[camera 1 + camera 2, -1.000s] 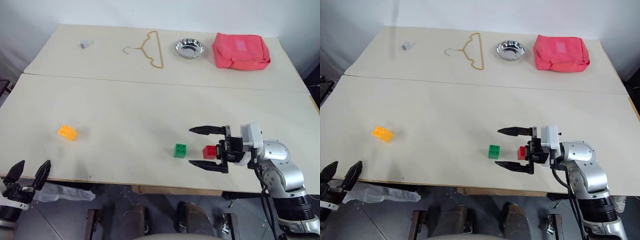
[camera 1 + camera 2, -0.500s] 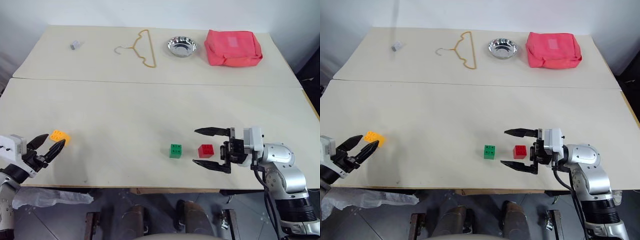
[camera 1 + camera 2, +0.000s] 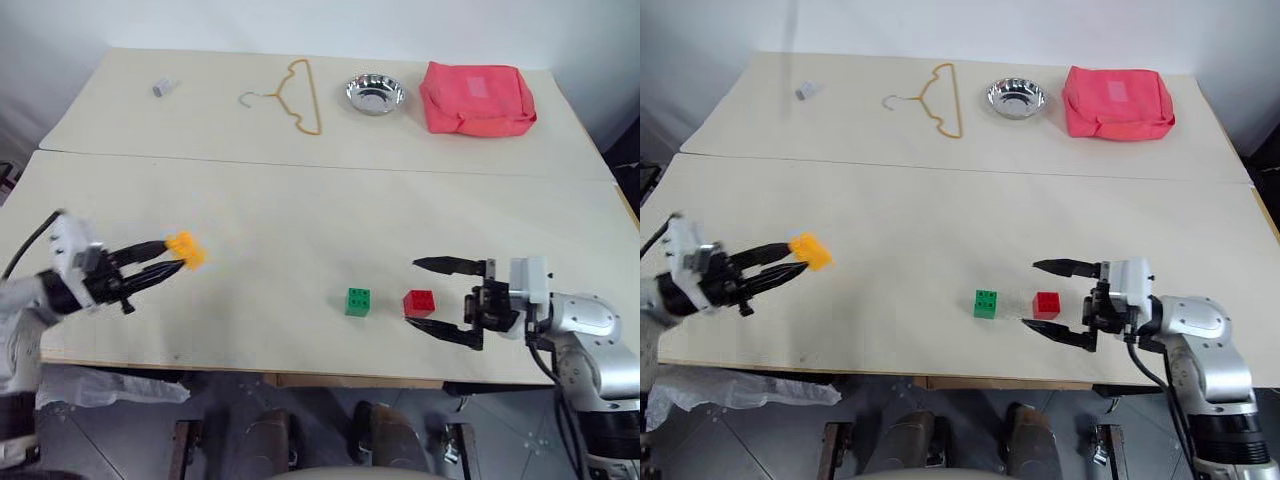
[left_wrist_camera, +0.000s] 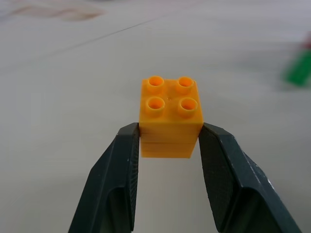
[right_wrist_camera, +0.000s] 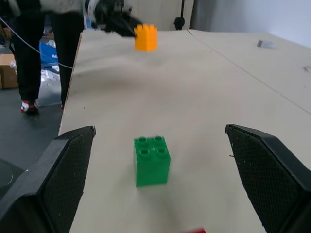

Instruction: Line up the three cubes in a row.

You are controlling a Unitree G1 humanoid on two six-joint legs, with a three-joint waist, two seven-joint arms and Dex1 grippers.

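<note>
While clenched on it, orange-yellow cube [image 4: 170,119] between left pincer [image 4: 170,141] fingertips (studs up).

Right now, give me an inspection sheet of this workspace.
Surface: two pale tables butted together.
Job's things: orange-yellow cube lifted off the table in the left gripper; green cube and red cube side by side, apart, on the near table.
Clutter: hanger, metal bowl, pink bag, small grey object, all on the far table.
Grippers: left gripper shut on the orange-yellow cube; right gripper open, just right of the red cube.
Cables: dark cable behind the left wrist.
Surroundings: a person's legs beside the table.
</note>
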